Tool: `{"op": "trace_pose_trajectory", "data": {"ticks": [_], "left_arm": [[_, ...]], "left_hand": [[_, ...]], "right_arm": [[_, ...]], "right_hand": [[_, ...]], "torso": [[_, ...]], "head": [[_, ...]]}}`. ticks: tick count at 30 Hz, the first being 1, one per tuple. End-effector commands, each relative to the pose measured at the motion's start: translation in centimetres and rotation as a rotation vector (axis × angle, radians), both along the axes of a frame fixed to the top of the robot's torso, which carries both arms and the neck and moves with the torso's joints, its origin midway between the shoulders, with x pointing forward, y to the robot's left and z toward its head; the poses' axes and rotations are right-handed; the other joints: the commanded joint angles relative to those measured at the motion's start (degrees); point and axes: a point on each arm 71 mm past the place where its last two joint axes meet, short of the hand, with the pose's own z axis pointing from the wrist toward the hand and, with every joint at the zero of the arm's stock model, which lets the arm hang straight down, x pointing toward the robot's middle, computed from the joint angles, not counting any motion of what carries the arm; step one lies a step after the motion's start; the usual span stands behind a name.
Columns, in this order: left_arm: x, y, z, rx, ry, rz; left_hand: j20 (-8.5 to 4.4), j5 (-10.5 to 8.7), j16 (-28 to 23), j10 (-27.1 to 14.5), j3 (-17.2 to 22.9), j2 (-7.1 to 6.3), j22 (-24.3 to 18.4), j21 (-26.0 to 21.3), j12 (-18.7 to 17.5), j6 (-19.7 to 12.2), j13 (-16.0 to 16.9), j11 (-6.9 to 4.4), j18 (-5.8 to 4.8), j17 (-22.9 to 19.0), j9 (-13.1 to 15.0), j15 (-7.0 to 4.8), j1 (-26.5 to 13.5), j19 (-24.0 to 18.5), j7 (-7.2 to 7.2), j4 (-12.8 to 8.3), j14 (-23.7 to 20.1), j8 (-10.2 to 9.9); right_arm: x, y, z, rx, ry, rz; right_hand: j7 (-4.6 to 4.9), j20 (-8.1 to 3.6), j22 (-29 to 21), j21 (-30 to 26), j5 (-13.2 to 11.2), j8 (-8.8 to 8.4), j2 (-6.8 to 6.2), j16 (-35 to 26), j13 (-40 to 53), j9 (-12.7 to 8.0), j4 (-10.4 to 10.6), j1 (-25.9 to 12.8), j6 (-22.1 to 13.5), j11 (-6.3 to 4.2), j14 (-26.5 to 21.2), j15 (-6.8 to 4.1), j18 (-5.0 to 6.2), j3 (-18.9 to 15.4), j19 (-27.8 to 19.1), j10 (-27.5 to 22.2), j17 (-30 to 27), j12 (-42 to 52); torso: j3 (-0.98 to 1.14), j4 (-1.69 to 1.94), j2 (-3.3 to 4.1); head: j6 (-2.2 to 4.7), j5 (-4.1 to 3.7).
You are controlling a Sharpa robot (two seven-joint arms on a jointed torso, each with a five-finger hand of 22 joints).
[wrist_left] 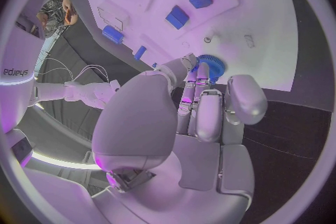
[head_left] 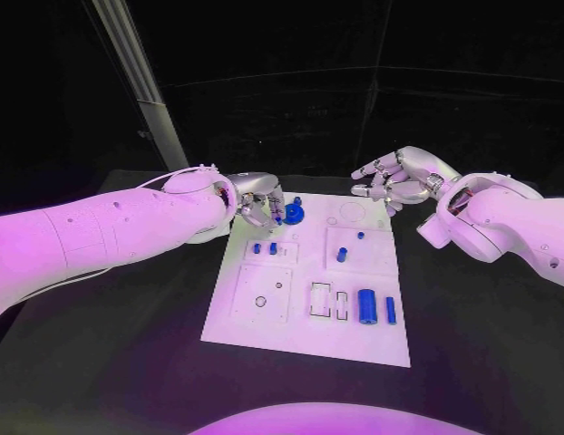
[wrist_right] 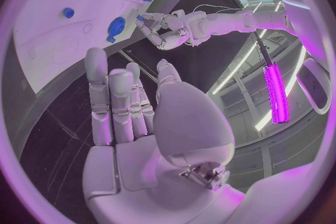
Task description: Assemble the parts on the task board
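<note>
Left hand [head_left: 258, 205] fingers hide pt of blue gear [head_left: 291, 214].

The left arm [head_left: 99, 227] comes in from 9 o'clock, its hand [head_left: 258, 204] lowered at the board's far left corner, fingers [wrist_left: 199, 75] bunched and holding a small blue piece [wrist_left: 210, 65]. The right arm [head_left: 524, 227] enters from 3 o'clock; its hand [head_left: 397, 177] hovers past the board's far right corner, fingers [wrist_right: 112, 95] extended and apart, holding nothing.
</note>
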Motion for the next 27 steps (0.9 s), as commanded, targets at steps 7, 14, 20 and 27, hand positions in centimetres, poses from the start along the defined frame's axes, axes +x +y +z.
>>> {"op": "trace_pose_trajectory", "data": {"ticks": [7,14,20,27], "left_arm": [[-0.31,0.99,-0.39,0.034,0.075,0.012],[-0.26,1.30,-0.57,0.048,0.092,0.019],[-0.07,1.17,-0.68,0.054,0.095,0.023],[0.32,1.07,-0.92,0.064,0.101,0.031]], "left_hand": [[0.21,-0.23,0.2,0.6,0.4,-0.13,0.2,0.3,-0.6,0.4,0.1,0.03,-0.80,-0.3,-0.1,0.08,-1.2,0.3,0.07,0.1,1.3,-0.4],[0.22,-0.28,0.2,0.6,0.4,-0.18,0.3,0.3,-0.7,0.4,0.1,0.02,-0.81,-0.4,-0.1,0.08,-1.3,0.3,0.04,0.2,1.3,-0.4],[0.22,-0.30,0.2,0.6,0.4,-0.20,0.3,0.3,-0.7,0.4,0.1,0.01,-0.81,-0.4,-0.1,0.08,-1.4,0.3,0.02,0.1,1.3,-0.5],[0.22,-0.33,0.2,0.6,0.4,-0.25,0.2,0.3,-0.8,0.4,0.1,0.00,-0.80,-0.4,-0.1,0.08,-1.4,0.3,0.00,0.1,1.3,-0.5]], "right_arm": [[0.02,0.02,0.10,-0.001,-0.002,0.008],[0.01,0.05,0.09,-0.001,-0.002,0.008],[0.01,0.15,0.09,0.000,-0.002,0.011],[0.02,0.21,0.08,0.000,-0.001,0.012]], "right_hand": [[-0.09,0.01,-0.1,-0.3,0.3,0.37,0.60,-0.3,-0.1,0.1,0.3,0.2,0.0,0.12,0.1,0.03,0.69,0.0,-0.1,-0.4,0.0,0.3],[-0.09,0.01,-0.1,-0.3,0.3,0.37,0.60,-0.3,-0.1,0.1,0.3,0.2,0.0,0.12,0.1,0.03,0.69,0.0,-0.1,-0.4,0.0,0.3],[-0.09,0.01,-0.1,-0.3,0.3,0.37,0.60,-0.3,-0.1,0.1,0.3,0.2,0.0,0.12,0.1,0.03,0.69,0.0,-0.1,-0.4,0.0,0.3],[-0.09,0.01,-0.1,-0.3,0.3,0.37,0.60,-0.3,-0.1,0.1,0.3,0.2,0.0,0.12,0.1,0.03,0.69,0.0,-0.1,-0.4,0.0,0.3]], "torso": [[0.00,-0.13,0.06],[0.02,-0.16,0.06],[0.03,-0.17,0.07],[0.02,-0.20,0.07]], "head": [[-0.06,0.18],[-0.06,0.19],[-0.12,0.33],[-0.19,0.33]]}}
